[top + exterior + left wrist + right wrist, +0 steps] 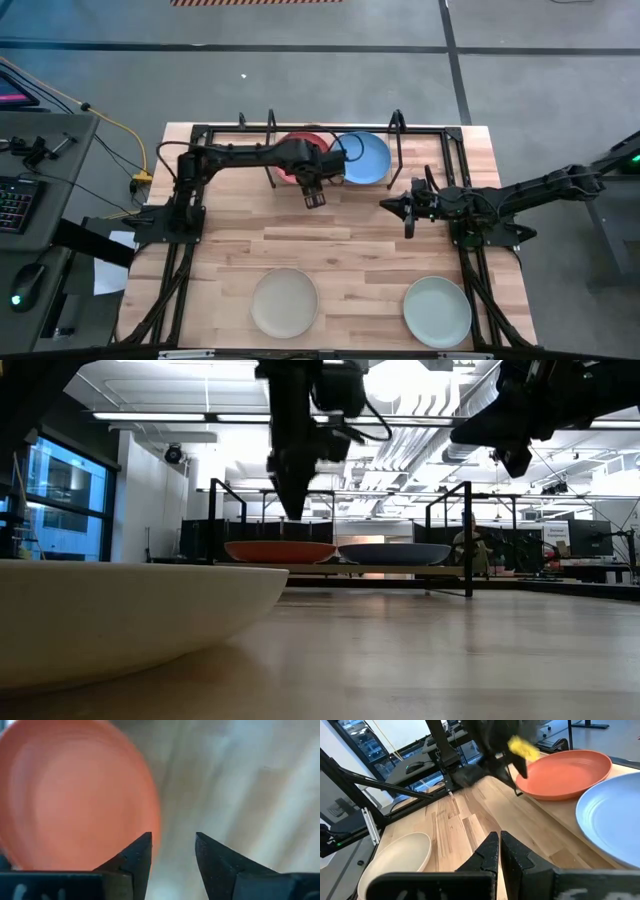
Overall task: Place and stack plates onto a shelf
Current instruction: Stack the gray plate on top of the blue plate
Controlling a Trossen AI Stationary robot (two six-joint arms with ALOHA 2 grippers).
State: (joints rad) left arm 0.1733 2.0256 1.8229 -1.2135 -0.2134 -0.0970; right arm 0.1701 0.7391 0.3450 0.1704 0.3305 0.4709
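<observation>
High view: the left gripper [314,195] hangs at the shelf's [398,128] near edge, just in front of the red plate [296,146], fingers spread with nothing between them. In the left wrist view the two fingers [135,857] stand apart over bare wood, the red plate [75,795] beside them. In the low view this gripper [291,510] hovers just above the red plate's [279,551] rim, not touching it.

The right gripper [408,210] sits off the shelf's near right corner, above the table [350,250], its fingers nearly pressed together and holding nothing, as the right wrist view [496,851] shows.

On the shelf the red plate lies left and the blue plate [365,158] right, side by side with rims touching or nearly so. The cream plate [284,301] and green plate [437,309] lie well away from the shelf, at the table's opposite edge, cream on the left, green on the right, apart from each other.
</observation>
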